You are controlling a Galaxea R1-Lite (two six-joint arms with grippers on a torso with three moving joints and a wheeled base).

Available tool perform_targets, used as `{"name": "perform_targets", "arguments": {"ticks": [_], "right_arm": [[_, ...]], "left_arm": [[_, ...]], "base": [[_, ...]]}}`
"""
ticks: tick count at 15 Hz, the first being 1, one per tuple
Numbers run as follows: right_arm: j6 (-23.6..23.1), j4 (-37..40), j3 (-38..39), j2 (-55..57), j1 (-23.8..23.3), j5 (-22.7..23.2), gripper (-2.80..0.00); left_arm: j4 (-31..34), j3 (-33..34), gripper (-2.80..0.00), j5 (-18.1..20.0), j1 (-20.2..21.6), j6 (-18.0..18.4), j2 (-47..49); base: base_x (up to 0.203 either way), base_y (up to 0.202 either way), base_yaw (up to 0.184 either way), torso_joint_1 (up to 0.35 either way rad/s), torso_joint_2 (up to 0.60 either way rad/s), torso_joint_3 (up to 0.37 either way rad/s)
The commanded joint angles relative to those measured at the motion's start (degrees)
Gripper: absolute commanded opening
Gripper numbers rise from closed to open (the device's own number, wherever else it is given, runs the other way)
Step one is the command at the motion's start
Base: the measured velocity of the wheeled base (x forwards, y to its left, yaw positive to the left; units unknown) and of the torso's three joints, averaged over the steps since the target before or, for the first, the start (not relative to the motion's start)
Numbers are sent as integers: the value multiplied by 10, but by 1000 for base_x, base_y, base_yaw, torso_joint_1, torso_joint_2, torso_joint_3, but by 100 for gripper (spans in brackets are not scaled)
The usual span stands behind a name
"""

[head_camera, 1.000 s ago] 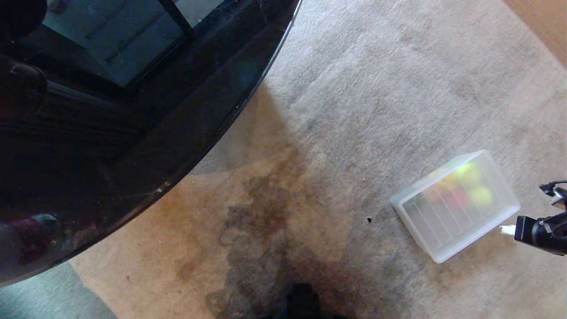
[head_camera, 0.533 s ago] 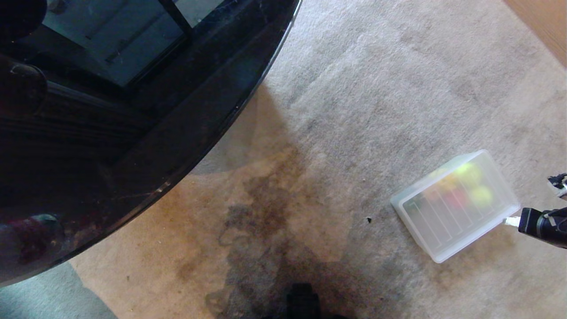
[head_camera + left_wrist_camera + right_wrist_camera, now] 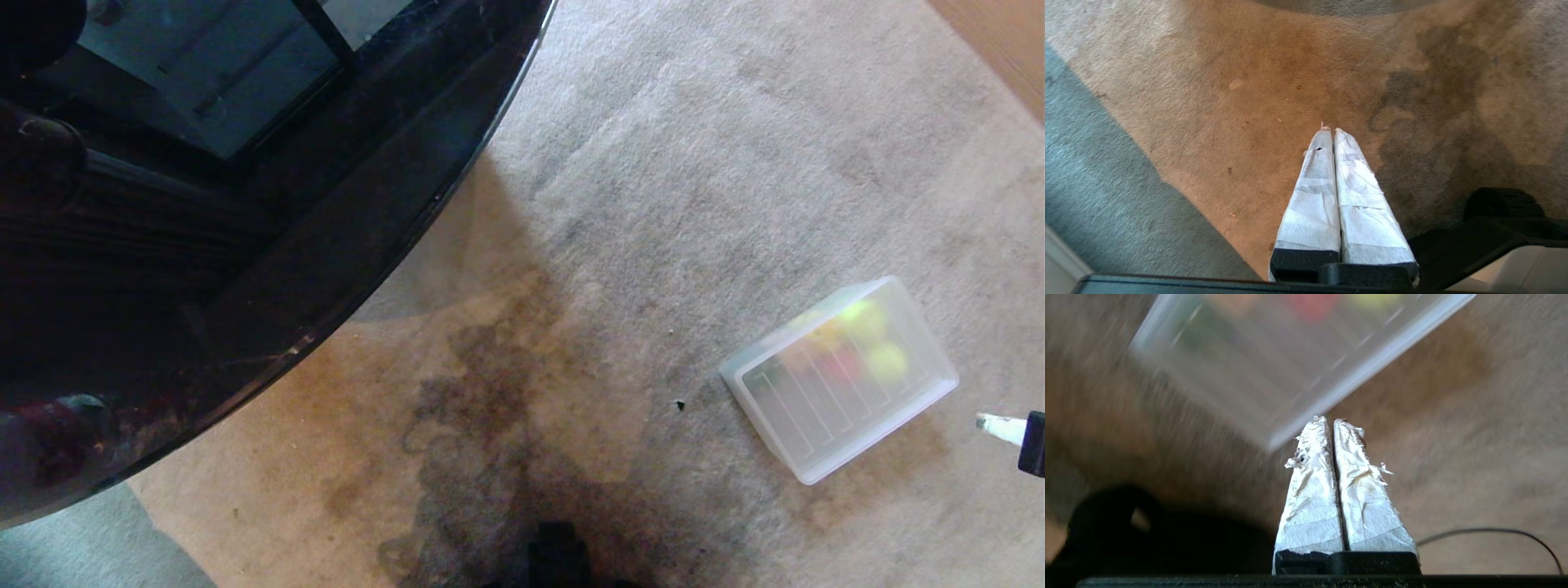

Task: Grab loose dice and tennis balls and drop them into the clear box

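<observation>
The clear box sits on the carpet at the right with a ribbed translucent lid over it. Through the lid, blurred, show two tennis balls, a red die and a yellow die. My right gripper is shut and empty at the right edge of the head view, a short way off the box's near right corner. In the right wrist view its taped tips point at that corner of the box. My left gripper is shut and empty, parked over bare carpet.
A glossy black round table fills the left and top left. The carpet has a dark stain in the middle. Wood floor shows at the top right. A thin cable lies near the right gripper.
The right gripper came up to the box's near right corner, then drew back to the right until mostly out of the head view. The box has not moved.
</observation>
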State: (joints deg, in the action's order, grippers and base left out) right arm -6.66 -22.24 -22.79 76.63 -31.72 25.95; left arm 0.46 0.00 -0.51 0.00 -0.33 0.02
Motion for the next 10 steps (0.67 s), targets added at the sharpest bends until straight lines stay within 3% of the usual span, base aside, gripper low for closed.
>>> {"name": "perform_targets", "arguments": {"ticks": [1, 4, 8, 10], "right_arm": [[-11, 42, 34, -146, 10, 1, -280], [-21, 170, 59, -321, 69, -17, -280], [5, 274, 114, -526, 205, -128, -280], [28, 309, 137, -595, 250, -179, -280]], "left_arm": [[0, 0, -280, 0, 0, 0, 0], [0, 0, -280, 0, 0, 0, 0], [0, 0, -280, 0, 0, 0, 0], [0, 0, -280, 0, 0, 0, 0]], "base": [[0, 0, 0, 0, 0, 0], [0, 0, 0, 0, 0, 0], [0, 0, 0, 0, 0, 0], [0, 0, 0, 0, 0, 0]]}}
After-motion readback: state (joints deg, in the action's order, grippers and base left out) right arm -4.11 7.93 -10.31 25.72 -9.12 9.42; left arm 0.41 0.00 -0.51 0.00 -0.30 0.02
